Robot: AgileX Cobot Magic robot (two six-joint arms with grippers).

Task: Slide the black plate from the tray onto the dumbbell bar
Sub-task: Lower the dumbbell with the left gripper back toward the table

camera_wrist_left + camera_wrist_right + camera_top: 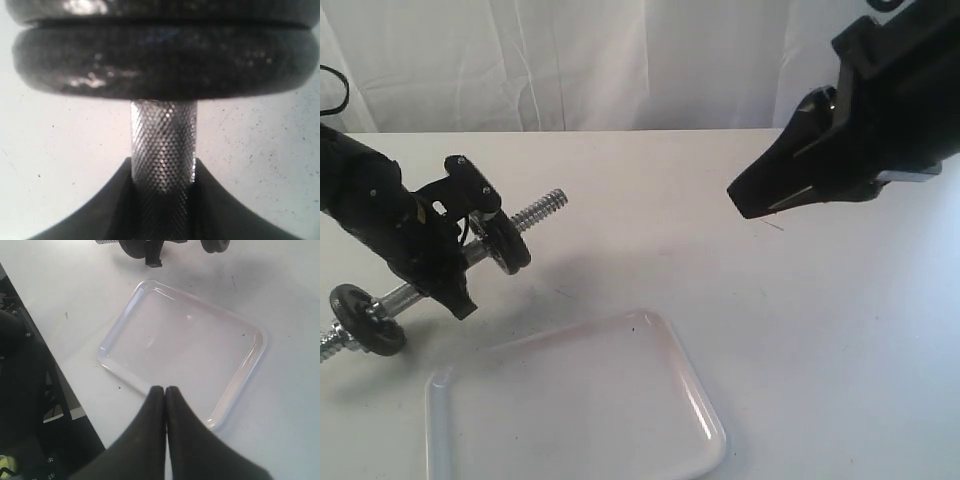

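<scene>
treat the black plate (510,245), a round matte cast-iron disc with a centre hole, as dense and rigid; it will not flex, but expect it to be heavy for its size and awkward to pinch by its flat faces, so you would take it across the raised rim, edge to edge, never by the hub; the tray (580,400), a glossy white rectangle with rounded corners and a low rim, lies bare on the white surface (740,300), so the plate looks to be off it; you find it threaded on the dumbbell bar (540,211), a slim shiny chrome steel rod with spiral-threaded ends, just beside the left claw (163,169) on the side of the free threaded end; the left wrist view shows two black discs pressed face to face there, and you cannot tell which of the pair is the task's plate; another black disc (365,320) sits near the bar's opposite end, well apart; your left claw stands partly spread, its dark fingers pinching the knurled middle of the bar, which is held tilted with the free threaded end higher; chrome is slick, so the knurling is the right place to hold; your right claw (752,200) is pressed together, holding nothing, hovering above the surface well apart from the bar.
</scene>
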